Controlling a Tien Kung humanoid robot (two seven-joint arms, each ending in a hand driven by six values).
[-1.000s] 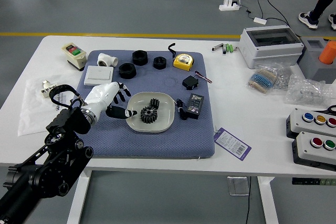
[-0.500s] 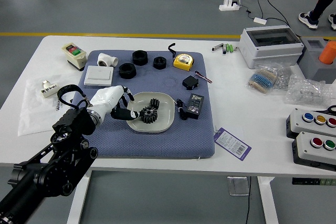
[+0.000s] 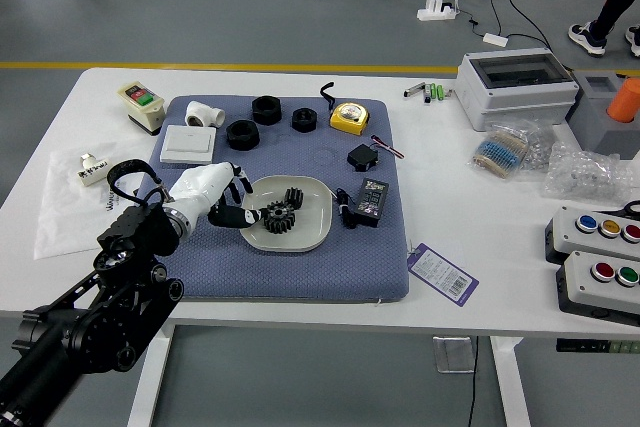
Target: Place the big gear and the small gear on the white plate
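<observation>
White-backed, the left hand [image 3: 203, 187] reaches in from the lower left of the frame, its fingers loosely spread and apparently grasping nothing; one dark fingertip [image 3: 255, 216] crosses the plate's left edge to the big gear, whether touching I can't tell. The big gear [image 3: 278, 219] and the small gear [image 3: 293, 198] both lie on the white plate [image 3: 314, 224], near the middle of the frame. Placing looks done, so the job now is probably a gentle exit: keep the fingers open, lift the low fingertip over the rim, then draw back left without dragging the gear or tipping the plate. On the plate's right, the cable [image 3: 345, 209] and black box [image 3: 371, 202] sit close. Better room lies over the blue mat [image 3: 290, 279], lower centre.
</observation>
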